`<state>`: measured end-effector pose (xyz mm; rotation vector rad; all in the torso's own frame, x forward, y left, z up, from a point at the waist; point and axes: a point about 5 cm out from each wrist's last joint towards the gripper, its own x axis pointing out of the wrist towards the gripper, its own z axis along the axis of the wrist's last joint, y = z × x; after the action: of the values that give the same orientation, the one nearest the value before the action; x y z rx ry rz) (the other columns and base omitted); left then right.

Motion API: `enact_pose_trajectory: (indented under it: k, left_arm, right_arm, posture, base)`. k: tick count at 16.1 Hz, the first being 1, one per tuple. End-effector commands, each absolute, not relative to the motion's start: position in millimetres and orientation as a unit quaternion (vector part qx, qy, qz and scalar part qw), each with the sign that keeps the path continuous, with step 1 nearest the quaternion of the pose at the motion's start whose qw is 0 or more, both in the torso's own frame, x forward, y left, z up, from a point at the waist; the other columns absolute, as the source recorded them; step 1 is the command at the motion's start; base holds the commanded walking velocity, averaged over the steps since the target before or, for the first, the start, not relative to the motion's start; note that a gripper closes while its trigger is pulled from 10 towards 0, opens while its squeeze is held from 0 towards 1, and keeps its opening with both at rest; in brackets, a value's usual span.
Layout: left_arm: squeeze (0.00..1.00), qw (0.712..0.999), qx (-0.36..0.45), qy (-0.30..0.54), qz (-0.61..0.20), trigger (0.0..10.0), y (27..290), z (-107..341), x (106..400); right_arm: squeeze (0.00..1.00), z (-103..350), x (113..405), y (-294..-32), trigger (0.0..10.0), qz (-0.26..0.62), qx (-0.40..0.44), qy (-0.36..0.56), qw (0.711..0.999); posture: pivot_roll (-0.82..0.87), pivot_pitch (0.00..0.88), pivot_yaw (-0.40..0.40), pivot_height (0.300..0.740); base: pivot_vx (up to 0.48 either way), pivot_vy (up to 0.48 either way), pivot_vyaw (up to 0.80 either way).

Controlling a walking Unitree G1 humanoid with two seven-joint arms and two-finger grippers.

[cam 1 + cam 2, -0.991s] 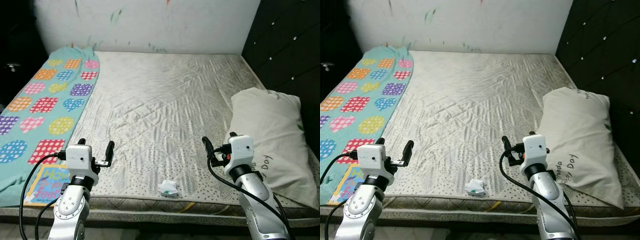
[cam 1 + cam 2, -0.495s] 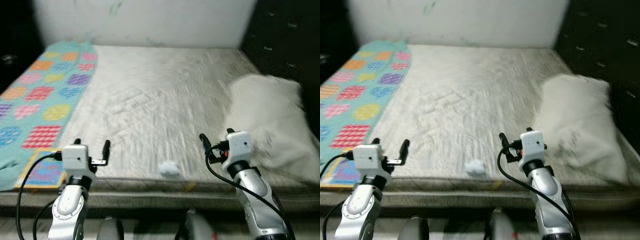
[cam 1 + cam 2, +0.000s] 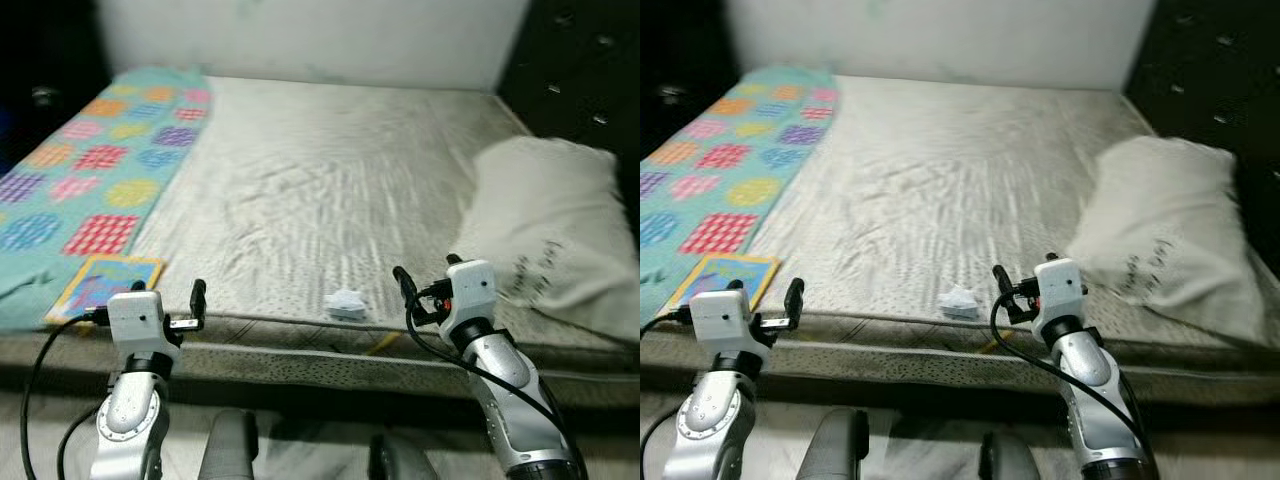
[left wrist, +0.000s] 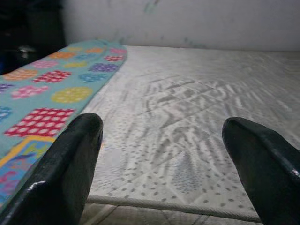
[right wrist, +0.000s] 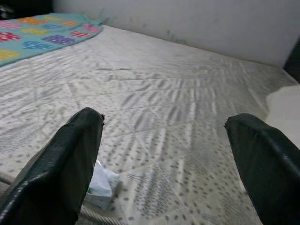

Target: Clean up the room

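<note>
A crumpled white paper scrap [image 3: 346, 304] lies on the grey mattress [image 3: 330, 180] close to its front edge. My right gripper [image 3: 426, 272] is open and hovers just right of the scrap, which sits by one finger [image 5: 70, 159] in the right wrist view. My left gripper [image 4: 161, 124] is open and held at the front edge, further left, with nothing between its fingers. A colourful children's book [image 3: 106, 285] lies at the front left corner, just ahead of the left gripper.
A teal blanket [image 3: 95, 160] with bright patches covers the mattress's left strip. A white pillow [image 3: 550, 235] lies at the right, beside the dark padded headboard [image 3: 585, 70]. A white wall [image 3: 300, 40] stands behind. My own legs [image 3: 232, 445] show below the bed edge.
The whole view has shifted: the bed sits higher in the picture and my legs now show below its edge. Both grippers stay open; nothing on the bed has moved.
</note>
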<state>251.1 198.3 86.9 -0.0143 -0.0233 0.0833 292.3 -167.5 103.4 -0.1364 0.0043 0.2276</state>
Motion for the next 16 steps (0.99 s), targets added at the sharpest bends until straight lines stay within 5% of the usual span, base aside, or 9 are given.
enact_pose_trajectory:
  k: [1, 16]
  left_arm:
    - [0.0, 0.999, -0.006, -0.02, 0.036, 10.0, 195.1, 91.3, 253.8]
    - [0.0, 0.997, -0.022, -0.01, 0.071, 10.0, 201.5, 101.3, 227.9]
  right_arm:
    - [0.0, 107.4, 294.3, -167.5, 10.0, 0.115, -0.072, -0.006, 0.991]
    - [0.0, 106.0, 273.9, -173.0, 10.0, 0.164, -0.094, 0.026, 0.982]
  posture:
    - [-0.03, 0.049, -0.022, 0.588]
    - [-0.03, 0.212, -0.079, 0.569]
  base:
    - [0.0, 0.0, 0.0]
    - [0.0, 0.0, 0.0]
